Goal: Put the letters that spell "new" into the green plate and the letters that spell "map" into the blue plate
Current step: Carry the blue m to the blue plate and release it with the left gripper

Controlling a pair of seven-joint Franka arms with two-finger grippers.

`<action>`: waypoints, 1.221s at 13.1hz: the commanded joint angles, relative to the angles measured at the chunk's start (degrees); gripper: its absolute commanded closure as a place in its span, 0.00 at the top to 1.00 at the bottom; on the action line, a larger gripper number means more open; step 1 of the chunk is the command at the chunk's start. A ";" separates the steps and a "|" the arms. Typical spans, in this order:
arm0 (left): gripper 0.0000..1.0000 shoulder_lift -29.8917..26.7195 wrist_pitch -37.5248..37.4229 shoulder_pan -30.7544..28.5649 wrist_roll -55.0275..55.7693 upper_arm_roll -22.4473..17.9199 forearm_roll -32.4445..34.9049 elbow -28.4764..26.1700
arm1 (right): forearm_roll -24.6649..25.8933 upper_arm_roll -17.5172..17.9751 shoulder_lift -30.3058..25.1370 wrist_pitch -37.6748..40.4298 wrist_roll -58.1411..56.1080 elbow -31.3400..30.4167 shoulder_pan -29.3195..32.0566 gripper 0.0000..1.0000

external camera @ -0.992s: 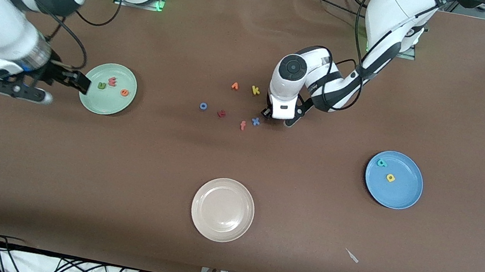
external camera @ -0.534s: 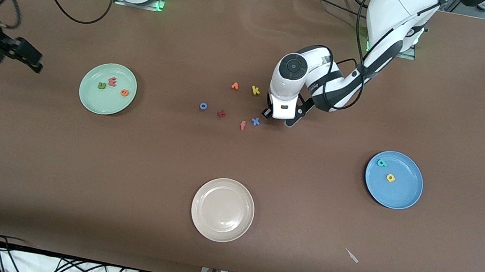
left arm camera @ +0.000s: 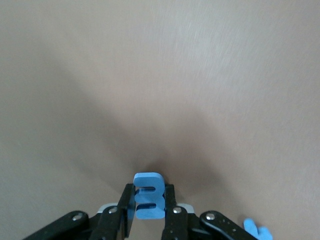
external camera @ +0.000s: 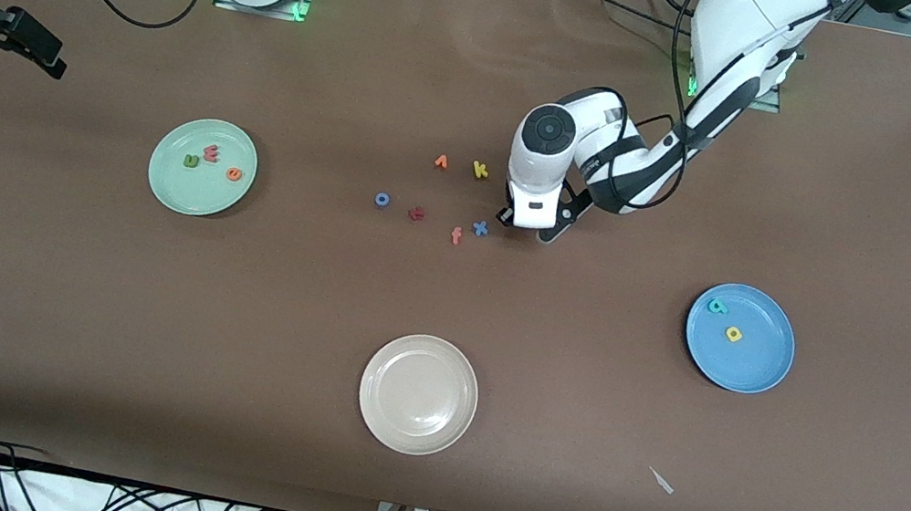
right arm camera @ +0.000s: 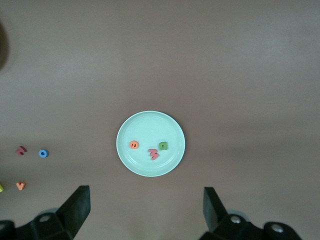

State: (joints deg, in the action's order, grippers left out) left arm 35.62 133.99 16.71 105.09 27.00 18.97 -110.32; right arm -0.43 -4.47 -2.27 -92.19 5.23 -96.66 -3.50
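Left pincer (left arm camera: 149, 215) around blue m (left arm camera: 148, 195)

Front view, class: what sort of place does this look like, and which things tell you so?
Probably a robotics lab: two robot arms bolted to a brown-covered table, loose cables along its edge, and foam letters laid out with plates for a sorting test.

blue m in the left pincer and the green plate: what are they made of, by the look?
Blue m: likely foam. Thick, matte slab with clean-cut slots and no shine, pinched in the shut left pincer.
Green plate: probably plastic or melamine. Smooth, uniform mint colour with a raised rim and a faint sheen; glazed ceramic can't be ruled out.
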 commanded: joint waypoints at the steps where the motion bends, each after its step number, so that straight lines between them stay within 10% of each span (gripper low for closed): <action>1: 0.00 -0.99 -9.07 -1.94 -11.26 0.51 0.72 3.78 | -1.07 1.83 0.68 -1.94 -1.18 0.15 2.96 1.00; 7: 0.00 -2.13 -23.23 -11.86 -46.94 0.60 0.54 9.94 | -1.51 1.40 1.30 -3.70 -1.27 -0.11 2.71 1.00; 16: 0.00 -1.17 -23.51 -33.13 -98.37 -0.19 1.77 11.44 | -1.42 1.48 1.56 -3.35 -0.66 -0.02 2.70 1.00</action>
State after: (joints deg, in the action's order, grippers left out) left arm 33.60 111.04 -14.09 14.43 26.27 19.05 -100.06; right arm -0.89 -3.59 -0.53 -95.55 5.17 -96.66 -1.72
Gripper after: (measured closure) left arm 0.722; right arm 0.000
